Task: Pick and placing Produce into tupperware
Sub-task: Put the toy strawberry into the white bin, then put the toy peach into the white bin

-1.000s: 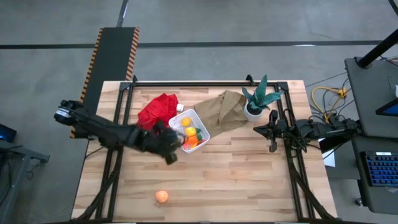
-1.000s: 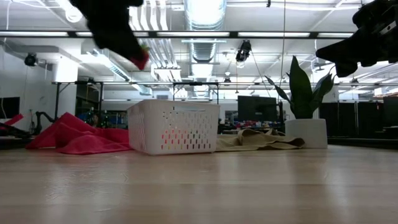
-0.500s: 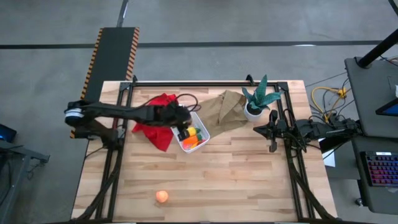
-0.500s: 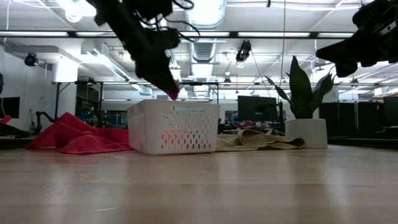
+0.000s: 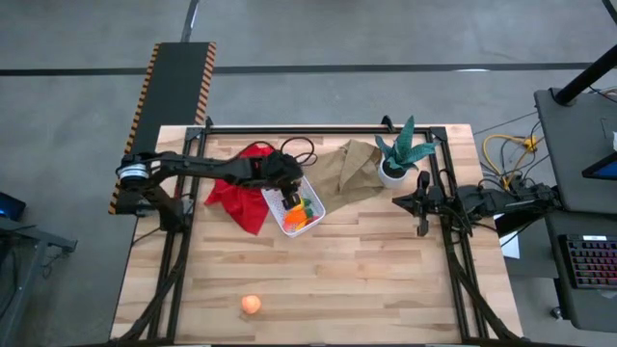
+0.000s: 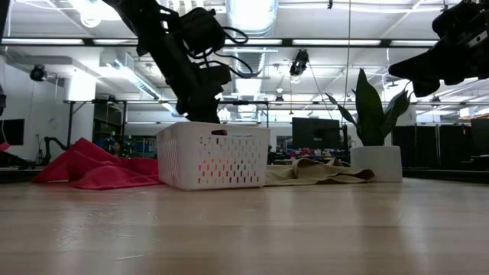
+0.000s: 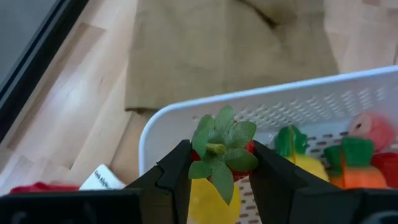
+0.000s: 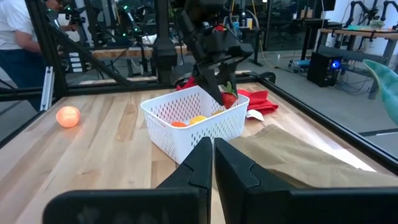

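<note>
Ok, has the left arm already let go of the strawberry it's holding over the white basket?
No, the left gripper has its jaws shut on the strawberry, its leafy top showing between them just above the white basket.

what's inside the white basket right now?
The tupperware holds a yellow lemon, orange and green-topped pieces and something pink. The left gripper holds a strawberry over it, covering part of the floor.

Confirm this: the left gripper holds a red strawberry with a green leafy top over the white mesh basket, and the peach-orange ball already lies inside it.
Not quite. The left gripper does hold the red strawberry with a green leafy top over the white mesh basket, but the high view shows the peach-orange ball still out on the wooden table.
</note>
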You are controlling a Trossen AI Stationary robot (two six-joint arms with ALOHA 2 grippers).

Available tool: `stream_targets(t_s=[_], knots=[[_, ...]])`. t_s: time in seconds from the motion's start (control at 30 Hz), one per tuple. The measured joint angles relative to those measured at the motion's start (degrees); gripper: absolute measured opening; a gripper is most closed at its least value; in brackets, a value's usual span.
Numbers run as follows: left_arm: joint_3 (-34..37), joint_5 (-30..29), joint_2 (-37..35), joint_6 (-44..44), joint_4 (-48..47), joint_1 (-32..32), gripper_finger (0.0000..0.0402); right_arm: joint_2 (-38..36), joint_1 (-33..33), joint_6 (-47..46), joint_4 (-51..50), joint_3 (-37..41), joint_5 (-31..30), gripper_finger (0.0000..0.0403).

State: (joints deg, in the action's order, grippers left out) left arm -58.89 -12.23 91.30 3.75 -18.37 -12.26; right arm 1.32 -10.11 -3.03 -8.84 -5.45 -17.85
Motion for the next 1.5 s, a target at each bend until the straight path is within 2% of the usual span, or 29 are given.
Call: stream_targets(t_s=[0.23, 0.57, 0.67, 0.83, 0.93, 1.07, 1.13, 1.23, 1.5], knots=[[0.06, 0.02, -1.13, 0.28, 0.01, -0.14, 0.0139, 0.00, 0.00, 0.00, 0.00, 0.00, 0.01, 0.0009], [0.01, 0.81, -1.06, 0.16, 0.12, -0.14, 0.0154, 0.00, 0.00, -0.02, 0.01, 0.00, 0.40, 0.0009], [-0.11, 1.89, -1.06, -0.07, 0.67, -0.12, 0.0183, 0.00, 0.00, -0.02, -0.01, 0.00, 0.45, 0.0009], [-0.16, 2.82, -1.06, -0.13, 1.36, -0.12, 0.0261, 0.00, 0.00, -0.02, -0.55, 0.00, 0.46, 0.0009], [-0.95, 8.08, -1.51, 0.48, 0.22, -0.08, 0.0289, 0.00, 0.00, -0.02, -0.98, 0.00, 0.46, 0.0009], [-2.41, 17.58, -4.93, 1.85, -1.83, 1.41, 0.0296, 0.00, 0.00, -0.02, -1.36, 0.00, 0.45, 0.0009], [-2.44, 19.08, -7.57, 1.84, -3.04, 3.66, 0.0296, 0.00, 0.00, -0.02, -1.38, 0.00, 0.46, 0.0009], [-2.52, 16.86, -12.01, 2.72, -5.04, 8.71, 0.0296, 0.05, 0.00, -0.02, -1.50, 0.00, 0.44, 0.0009], [-3.34, -1.96, -22.34, 13.66, -14.55, 28.57, 0.0296, 0.50, 0.00, -0.46, -1.70, 0.00, 0.44, 0.0009]])
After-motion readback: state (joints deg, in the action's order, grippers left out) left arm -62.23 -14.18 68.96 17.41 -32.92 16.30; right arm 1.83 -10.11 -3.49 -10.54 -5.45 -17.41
